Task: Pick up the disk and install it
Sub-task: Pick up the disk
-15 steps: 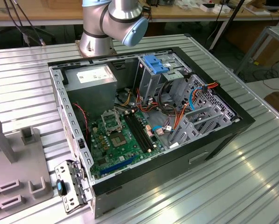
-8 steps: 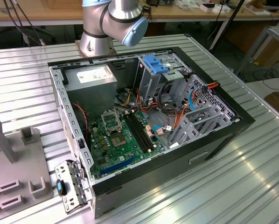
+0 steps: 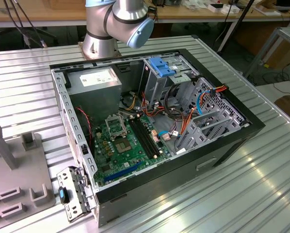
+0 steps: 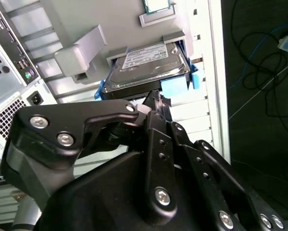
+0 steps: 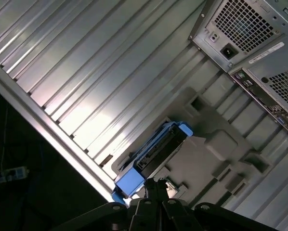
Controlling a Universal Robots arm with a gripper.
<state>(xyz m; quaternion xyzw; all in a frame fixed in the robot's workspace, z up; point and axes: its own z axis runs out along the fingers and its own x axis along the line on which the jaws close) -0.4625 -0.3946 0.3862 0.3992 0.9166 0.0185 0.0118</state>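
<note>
I hold the gripper [image 4: 152, 97], pressed together, at the disk [image 4: 149, 67] by the desk [image 5: 86, 86] edge; pick-up likely needs it spread.

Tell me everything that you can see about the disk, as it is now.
The disk is a flat rectangular drive with a grey-black metal body and a white label on one face. It is set in a bright blue plastic carrier frame. It stands on its edge, label facing sideways, seated in a recess of a grey holder on the ribbed metal table. The tool is close to one end; whether it touches the disk cannot be told.
</note>
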